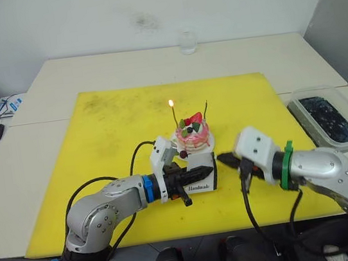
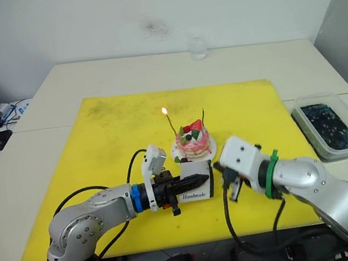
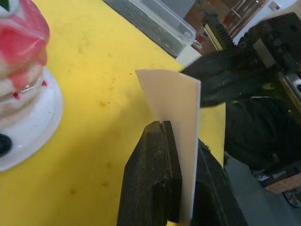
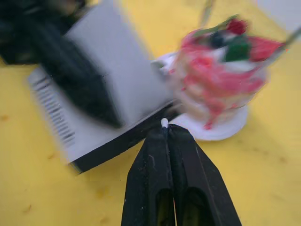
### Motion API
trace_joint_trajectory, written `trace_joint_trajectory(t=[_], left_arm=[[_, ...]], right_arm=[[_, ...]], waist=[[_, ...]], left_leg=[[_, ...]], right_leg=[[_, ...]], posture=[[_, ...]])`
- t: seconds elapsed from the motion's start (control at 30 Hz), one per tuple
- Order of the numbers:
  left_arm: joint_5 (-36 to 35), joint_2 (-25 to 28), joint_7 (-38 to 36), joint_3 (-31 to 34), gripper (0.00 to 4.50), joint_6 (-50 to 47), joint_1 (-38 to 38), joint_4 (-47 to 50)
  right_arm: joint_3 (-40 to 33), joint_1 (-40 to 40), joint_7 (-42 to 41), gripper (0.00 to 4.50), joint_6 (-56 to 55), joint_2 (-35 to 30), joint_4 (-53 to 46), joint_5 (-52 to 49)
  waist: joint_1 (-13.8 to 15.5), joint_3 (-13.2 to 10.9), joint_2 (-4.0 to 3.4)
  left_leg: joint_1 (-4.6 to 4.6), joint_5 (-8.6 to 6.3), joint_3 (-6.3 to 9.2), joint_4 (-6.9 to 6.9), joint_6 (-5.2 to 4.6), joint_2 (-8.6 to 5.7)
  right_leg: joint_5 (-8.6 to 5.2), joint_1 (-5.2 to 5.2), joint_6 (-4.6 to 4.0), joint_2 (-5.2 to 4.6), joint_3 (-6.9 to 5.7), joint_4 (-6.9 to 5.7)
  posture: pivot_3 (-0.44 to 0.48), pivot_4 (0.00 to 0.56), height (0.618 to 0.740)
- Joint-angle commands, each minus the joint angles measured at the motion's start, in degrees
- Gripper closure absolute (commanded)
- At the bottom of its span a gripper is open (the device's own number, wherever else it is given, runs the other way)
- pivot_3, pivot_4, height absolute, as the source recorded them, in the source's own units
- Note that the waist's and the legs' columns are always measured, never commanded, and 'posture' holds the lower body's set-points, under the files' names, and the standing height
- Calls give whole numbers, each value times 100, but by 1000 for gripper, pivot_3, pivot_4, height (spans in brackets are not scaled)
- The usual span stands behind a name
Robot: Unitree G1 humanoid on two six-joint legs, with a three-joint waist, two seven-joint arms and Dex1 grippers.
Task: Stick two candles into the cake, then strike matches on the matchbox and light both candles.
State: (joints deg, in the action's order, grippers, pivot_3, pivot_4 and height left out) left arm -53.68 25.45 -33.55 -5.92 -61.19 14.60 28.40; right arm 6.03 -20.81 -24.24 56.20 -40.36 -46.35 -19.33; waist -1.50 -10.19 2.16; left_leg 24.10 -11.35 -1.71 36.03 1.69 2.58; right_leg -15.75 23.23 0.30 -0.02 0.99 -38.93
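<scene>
Fingers of the left gripper (image 1: 182,180) clench the matchbox (image 1: 200,172), holding it upright on edge just in front of the cake (image 1: 193,134) on its white plate (image 1: 209,142). Behind them, one candle (image 1: 174,113) burns on the cake's left side; the other candle (image 1: 205,108) stands unlit on its right. Right gripper (image 4: 165,129) fingers, pressed together on a match (image 4: 164,123) with a pale tip, sit just beside the matchbox's dark strip. Open yellow mat (image 1: 115,126) spreads far beyond the cake; a plastic tub (image 1: 325,116) rests on the tabletop (image 1: 88,71), well right.
</scene>
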Motion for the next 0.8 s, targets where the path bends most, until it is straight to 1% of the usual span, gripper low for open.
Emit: trace_joint_trajectory(t=[0.03,0.13,0.27,0.37,0.47,0.63,0.7,0.8], left_arm=[[-228,61,-130,24,4500,-3,-223,296],[-147,180,-224,19,4500,114,-318,254],[-117,229,-256,37,4500,236,-330,181],[-142,218,-239,89,4500,275,-349,127],[-267,185,-158,196,4500,198,-281,28],[-667,14,154,486,4500,-125,183,-279],[-741,-8,233,523,4500,-210,308,-351],[-932,-138,521,637,4500,-369,508,-483]], right_arm=[[-877,28,145,4452,-205,-206,-104,231],[-952,181,119,4452,-144,-195,-277,194],[-827,295,123,4452,-47,-23,-499,106],[-734,339,0,4452,-146,-31,-516,83],[-639,471,-401,4452,-493,-260,-533,43],[-597,743,-1385,4452,-1180,-847,-705,-184],[-556,827,-1533,4452,-1342,-941,-737,-184],[-275,862,-1639,4452,-1511,-1010,-822,-68]], waist=[[20,1,2],[26,1,2],[4,1,1],[-6,1,1],[-1,1,1],[6,0,2],[9,0,3],[1,0,3]], left_leg=[[4,0,2,0,0,1],[7,0,11,-4,0,7],[3,0,15,-5,0,10],[-2,0,12,-4,0,11],[-1,0,11,-3,0,6],[2,0,10,-2,-1,3],[3,0,13,-1,-1,3],[1,0,11,-1,0,5]], right_leg=[[0,0,0,-2,-2,5],[-4,1,1,-2,-9,8],[-6,3,-3,-3,-11,-2],[-5,2,-2,-3,-8,-3],[-5,0,-2,-3,-9,-2],[-5,0,-2,-1,-10,1],[-5,0,-2,3,-12,1],[-5,-1,-1,5,-9,0]], posture=[[0,150,740],[0,150,740],[0,150,740],[0,150,740],[0,150,740],[0,150,740],[0,150,740],[0,150,740]])
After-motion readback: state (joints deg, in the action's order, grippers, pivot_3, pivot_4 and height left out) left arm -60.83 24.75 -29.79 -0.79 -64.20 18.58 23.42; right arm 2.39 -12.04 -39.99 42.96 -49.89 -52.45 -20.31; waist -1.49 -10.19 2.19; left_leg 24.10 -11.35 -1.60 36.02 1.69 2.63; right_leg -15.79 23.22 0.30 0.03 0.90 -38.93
